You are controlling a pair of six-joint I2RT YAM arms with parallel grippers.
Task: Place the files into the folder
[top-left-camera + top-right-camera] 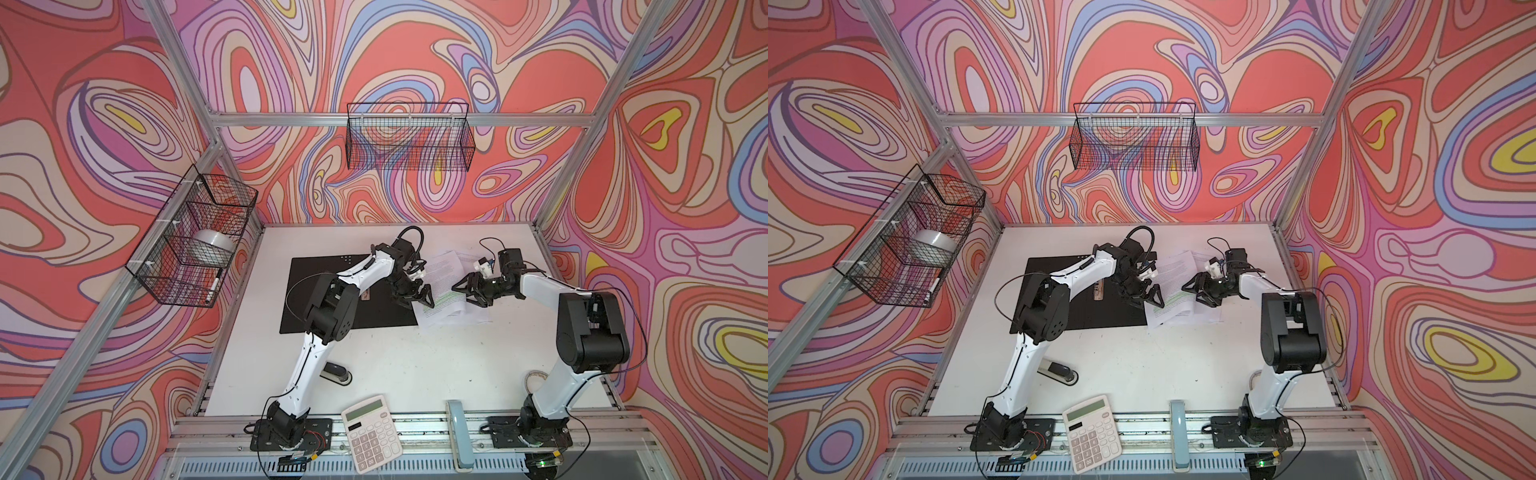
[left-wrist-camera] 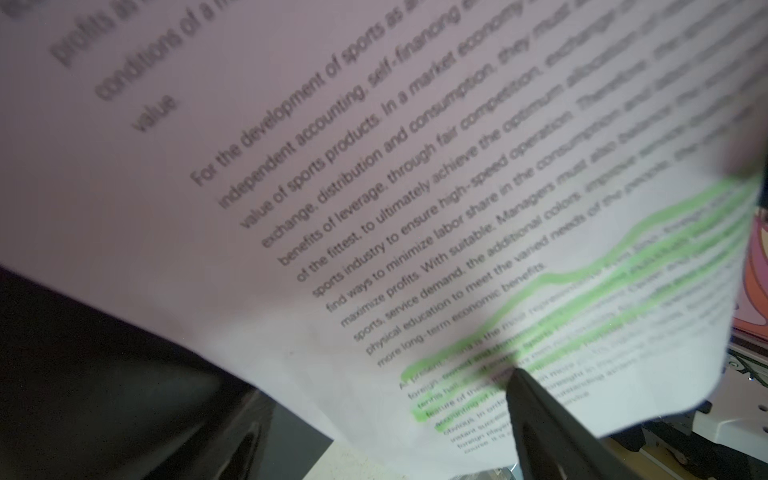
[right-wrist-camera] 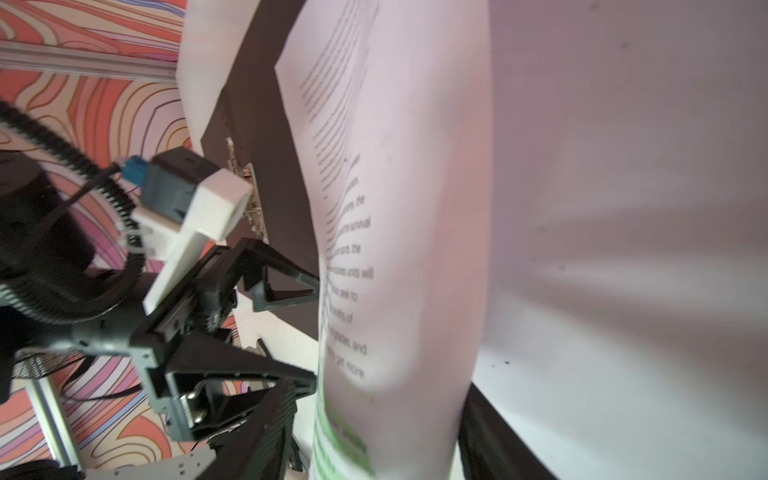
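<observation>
Fingers (image 3: 270, 372) of left gripper (image 1: 417, 300) spread wide, nothing held; tips against left edge of files (image 1: 446, 274). Right gripper (image 1: 465, 296) jaws also parted, at opposite side of sheets; contact there unclear. Top sheet bowed upward between grippers, green highlighted band (image 2: 602, 282) toward its near end. Files on white table (image 1: 415, 365), just beside right edge of folder (image 1: 316, 268). Folder lies open, black inside up, metal clip (image 1: 365, 296) on it.
</observation>
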